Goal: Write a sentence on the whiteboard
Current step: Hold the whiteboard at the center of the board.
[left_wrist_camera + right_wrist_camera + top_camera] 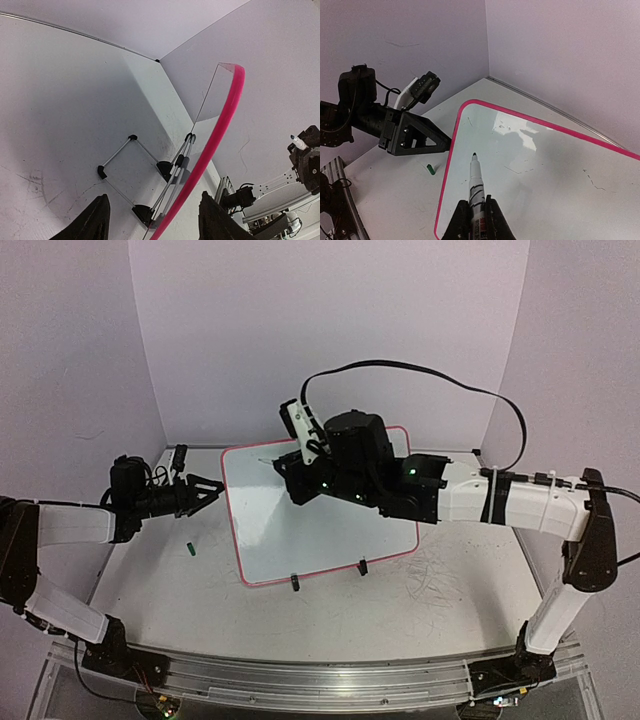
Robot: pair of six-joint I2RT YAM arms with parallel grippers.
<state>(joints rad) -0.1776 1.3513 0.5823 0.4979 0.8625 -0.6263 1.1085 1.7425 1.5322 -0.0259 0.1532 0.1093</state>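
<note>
Whiteboard propped, long axis left-right, left jaws spread astride its edge, right jaws clamping pen.

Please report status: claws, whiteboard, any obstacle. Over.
Left claw open, astride the whiteboard edge. Right claw shut on pen, tip over whiteboard. Sentence not written, faint marks only. Green cap loose, left of whiteboard.
</note>
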